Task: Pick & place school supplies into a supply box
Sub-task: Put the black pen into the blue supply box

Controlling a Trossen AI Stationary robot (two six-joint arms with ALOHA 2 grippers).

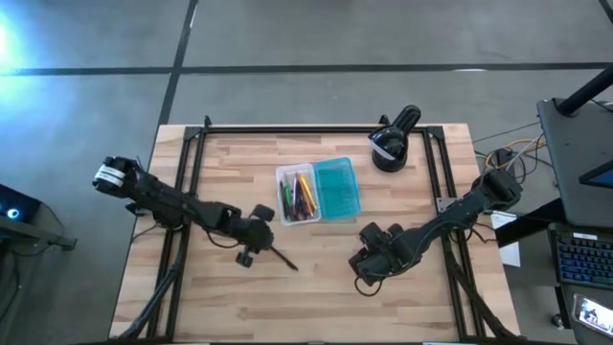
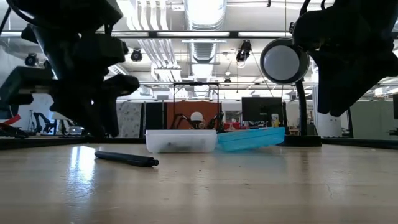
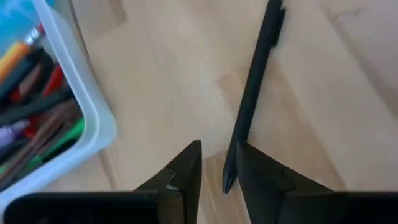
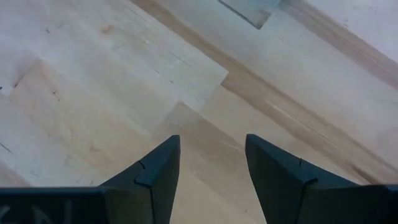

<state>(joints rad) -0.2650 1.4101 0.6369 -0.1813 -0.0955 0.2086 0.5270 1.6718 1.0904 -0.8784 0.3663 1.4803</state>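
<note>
One dark pen (image 1: 281,258) is all you have left loose on the table (image 1: 326,287) in the high view; it lies just in front of the left tool (image 1: 251,241), a little apart from the supply box (image 1: 318,192); the box sits open near the table's middle, its clear tray already holding a bundle of pencils and markers (image 1: 298,195), its teal half beside it looking bare; the right tool (image 1: 372,261) waits over bare wood, well apart from the box; a black round device (image 1: 393,142) stands at the far edge.

From the low view you see the pen (image 2: 126,159) flat on the wood, the box (image 2: 214,139) behind it, and both arms hanging above as dark masses.

In the left wrist view your left tool (image 3: 217,171) is narrowly parted, the pen's near tip (image 3: 250,93) between the fingertips (image 3: 186,168) but not clamped as far as I can tell; the tray's filled corner (image 3: 68,99) is just beside.

The right wrist view shows the right tool (image 4: 211,168) held partly open and empty over bare boards.

By my judgement you are nearly done; only this pen needs gripping and carrying to the tray.
</note>
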